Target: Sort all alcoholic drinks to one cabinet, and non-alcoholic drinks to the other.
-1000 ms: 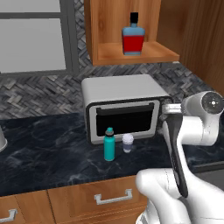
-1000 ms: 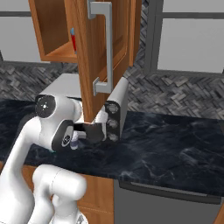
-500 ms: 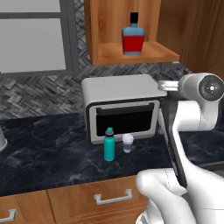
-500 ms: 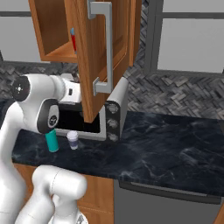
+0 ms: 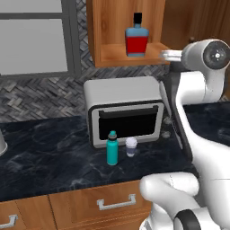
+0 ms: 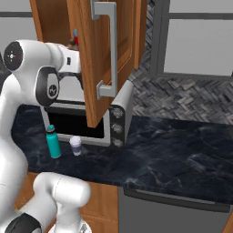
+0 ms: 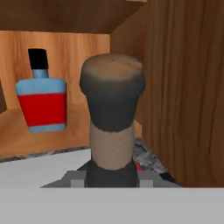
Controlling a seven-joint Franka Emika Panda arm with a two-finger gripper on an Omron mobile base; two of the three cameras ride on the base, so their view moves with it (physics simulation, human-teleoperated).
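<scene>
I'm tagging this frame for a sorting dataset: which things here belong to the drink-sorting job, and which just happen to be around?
Belongs to the job:
- blue bottle, standing in the open cabinet
- dark bottle, held in the gripper
- teal bottle on the counter
- lidded cup beside it
- cabinet door, swung open

Just around:
- toaster oven
- counter
- drawers
- window

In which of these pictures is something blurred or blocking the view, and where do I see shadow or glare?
Hand view: the dark bottle stands so near the lens that it looks soft and hides the middle; the blue bottle behind is sharper. Left base view: even light, no glare, a soft shadow under the toaster oven. Right base view: the cabinet door covers the shelf, and the counter shows only faint sheen.
</scene>
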